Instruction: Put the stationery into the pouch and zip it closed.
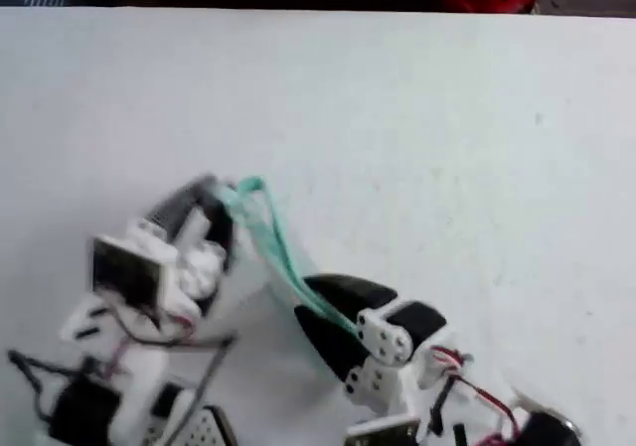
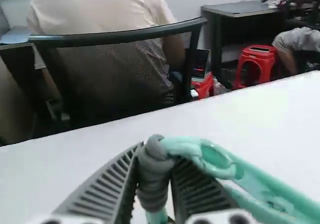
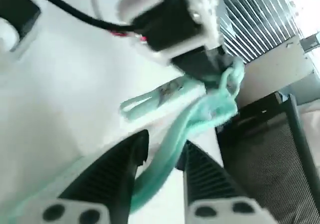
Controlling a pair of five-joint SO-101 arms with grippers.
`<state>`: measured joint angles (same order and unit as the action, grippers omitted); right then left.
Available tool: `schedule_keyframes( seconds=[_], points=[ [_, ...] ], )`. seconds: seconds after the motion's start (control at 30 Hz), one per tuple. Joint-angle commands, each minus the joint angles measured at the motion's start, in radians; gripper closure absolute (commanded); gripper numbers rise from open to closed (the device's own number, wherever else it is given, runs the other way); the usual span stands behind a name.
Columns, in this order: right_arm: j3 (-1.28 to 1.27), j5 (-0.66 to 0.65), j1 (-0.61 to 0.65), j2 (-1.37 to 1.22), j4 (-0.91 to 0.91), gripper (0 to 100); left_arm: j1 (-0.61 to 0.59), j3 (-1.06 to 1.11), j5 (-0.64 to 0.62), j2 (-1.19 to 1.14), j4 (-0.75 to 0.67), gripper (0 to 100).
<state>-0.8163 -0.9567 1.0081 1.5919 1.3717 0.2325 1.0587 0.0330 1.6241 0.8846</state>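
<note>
The pouch (image 1: 283, 252) is pale with a teal zip edge and stretches lifted between my two grippers. In the high view my left gripper (image 1: 214, 203) holds its far end, where a teal loop (image 1: 248, 184) sticks out. In the left wrist view the ribbed fingers (image 2: 112, 184) of that gripper (image 2: 152, 181) are shut on a grey tab (image 2: 151, 166) at the pouch's end, beside the teal loop (image 2: 216, 158). My right gripper (image 1: 326, 317) has black fingers shut on the teal edge (image 3: 162, 156) at the near end. Whatever is in the pouch is hidden.
The white table (image 1: 447, 138) spreads wide to the back and right, its far edge (image 1: 318, 9) at the top of the high view. Both arm bases and cables (image 1: 119, 367) crowd the near edge. A mesh chair (image 2: 120, 69) stands beyond the table.
</note>
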Motion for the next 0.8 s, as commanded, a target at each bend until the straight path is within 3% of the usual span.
schedule_keyframes(
  seconds=[0.0, 0.1, 0.27, 0.5, 0.77],
  points=[
    [-0.002, -0.021, 0.087, -0.002, 0.058, 97.8, -0.142, 0.015, 0.005, -0.012, -0.109, 98],
    [-0.002, -0.021, 0.165, -0.002, 0.081, 97.8, -0.165, 0.086, 0.005, -0.012, -0.209, 98],
    [-0.002, -0.021, 0.168, -0.002, 0.081, 97.8, -0.166, 0.173, 0.005, -0.012, -0.327, 98],
    [-0.003, -0.021, 0.168, -0.002, 0.088, 97.8, -0.295, 0.135, 0.005, -0.012, -0.327, 98],
    [-0.006, -0.023, 0.171, 0.079, 0.104, 97.8, -0.315, 0.132, 0.005, -0.012, -0.296, 98]
  ],
)
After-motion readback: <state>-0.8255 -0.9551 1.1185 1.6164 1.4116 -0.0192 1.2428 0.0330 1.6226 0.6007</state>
